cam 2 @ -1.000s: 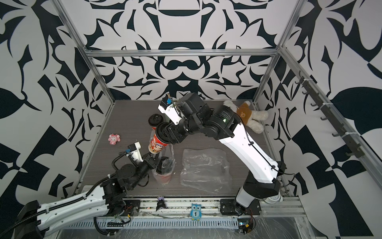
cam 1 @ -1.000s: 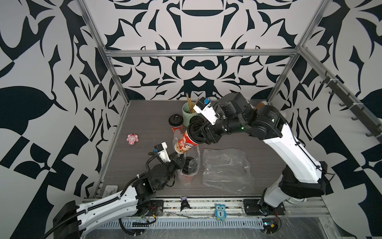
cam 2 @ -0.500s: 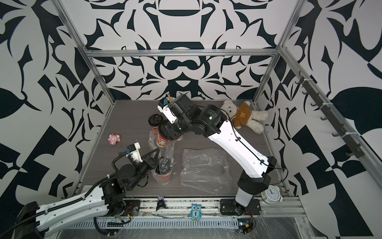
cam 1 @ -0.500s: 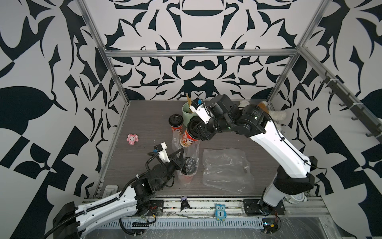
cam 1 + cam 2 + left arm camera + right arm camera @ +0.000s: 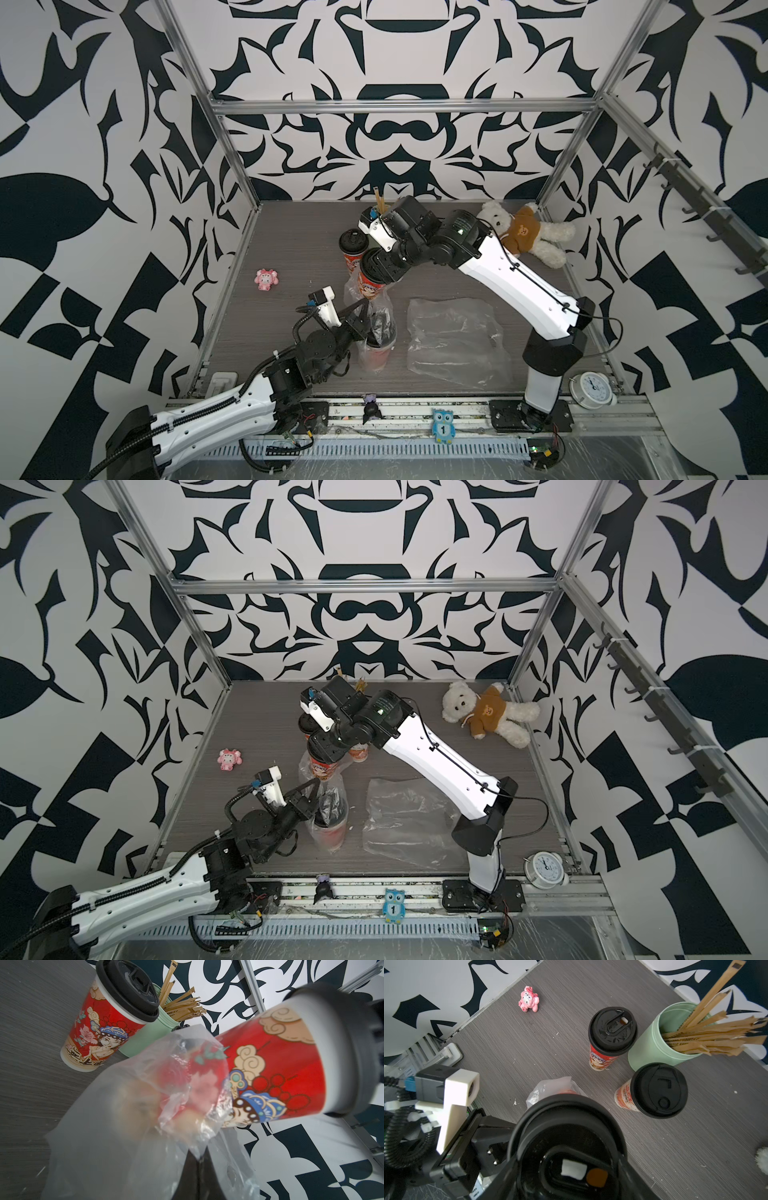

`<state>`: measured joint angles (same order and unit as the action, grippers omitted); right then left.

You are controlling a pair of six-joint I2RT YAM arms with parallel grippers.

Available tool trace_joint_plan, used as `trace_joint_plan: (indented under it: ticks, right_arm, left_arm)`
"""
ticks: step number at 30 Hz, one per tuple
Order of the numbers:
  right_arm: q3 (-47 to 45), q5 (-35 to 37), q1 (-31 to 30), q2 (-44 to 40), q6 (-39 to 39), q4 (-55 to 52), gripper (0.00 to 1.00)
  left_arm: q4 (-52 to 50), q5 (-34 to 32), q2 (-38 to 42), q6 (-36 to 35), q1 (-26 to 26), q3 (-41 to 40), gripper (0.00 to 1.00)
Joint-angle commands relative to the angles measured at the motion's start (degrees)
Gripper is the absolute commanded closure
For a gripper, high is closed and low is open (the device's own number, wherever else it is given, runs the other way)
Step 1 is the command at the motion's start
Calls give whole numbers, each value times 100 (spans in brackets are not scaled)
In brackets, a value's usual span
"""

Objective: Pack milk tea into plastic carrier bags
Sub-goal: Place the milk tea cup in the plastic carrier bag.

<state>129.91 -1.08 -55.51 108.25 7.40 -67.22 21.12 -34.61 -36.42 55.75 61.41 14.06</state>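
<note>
Clear plastic comes first. Low and left of centre in both top views, the left gripper is pinched together on the film near the top of the standing bag. That bag already holds one lidded cup (its lid shows dark through the film). To its right the second bag lies flat and empty. Just above, the right gripper is clamped around the lid end of a tilted red cup, whose base sits at the standing bag's mouth. Farther up, a rear red cup and a cream-sided cup stand unbagged beside the mint cup of sticks. By my reckoning one cup is packed and one is at the mouth, with two cups and a bag left.
</note>
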Motion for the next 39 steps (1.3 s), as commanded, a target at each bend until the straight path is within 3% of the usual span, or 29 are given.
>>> trace_joint_plan:
  ticks: [1, 9, 22, 39]
  right_arm:
    - [438, -143, 56, -46, -39, -74, 71]
    - [1004, -145, 94, -95, -52, -273, 73]
    - [791, -1214, 460, -223, 256, -344, 75]
    - [740, -1161, 469, 308, 355, -353, 80]
  left_arm:
    - [-65, -107, 32, 108, 18, -116, 100]
    - [-56, -158, 86, 129, 16, -181, 100]
    - [-25, -229, 101, 112, 19, -262, 100]
    - [159, -253, 117, -25, 20, -297, 100]
